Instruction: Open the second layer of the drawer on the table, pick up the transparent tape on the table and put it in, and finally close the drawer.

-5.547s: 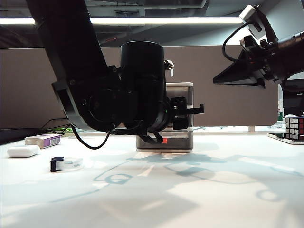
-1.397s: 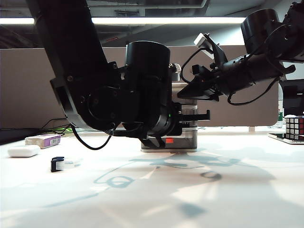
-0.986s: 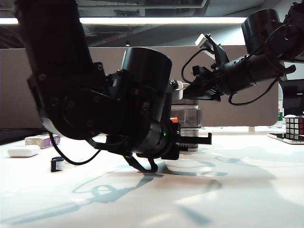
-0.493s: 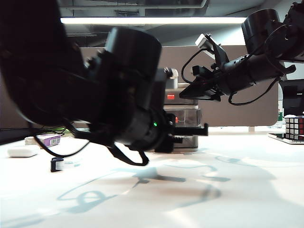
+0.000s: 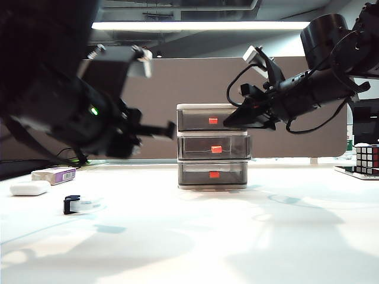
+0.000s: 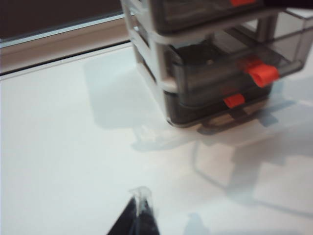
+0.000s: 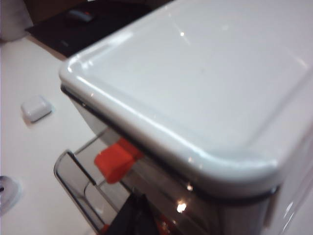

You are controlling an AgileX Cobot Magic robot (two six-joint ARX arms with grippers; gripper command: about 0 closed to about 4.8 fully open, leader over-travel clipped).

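Drawer [image 5: 213,146]: three smoky grey tiers in a white frame, each with a red-orange tab, standing mid-desk before the brown partition.
Second layer [image 5: 214,145]: pulled partly out, its front ahead of the tiers above and below.
Transparent tape [image 5: 83,204]: clear ring with a black clip, lying on the desk [image 5: 249,236] well left of the drawer, near a white case [image 5: 28,188].
Left gripper [image 5: 169,127]: fingers together, holding nothing, in the air left of the drawer.
Right gripper [image 5: 228,123]: by the top's right edge; fingers appear together.
Change: half a second ago the left arm covered the drawer; now it has drawn back leftward, and the whole front shows.
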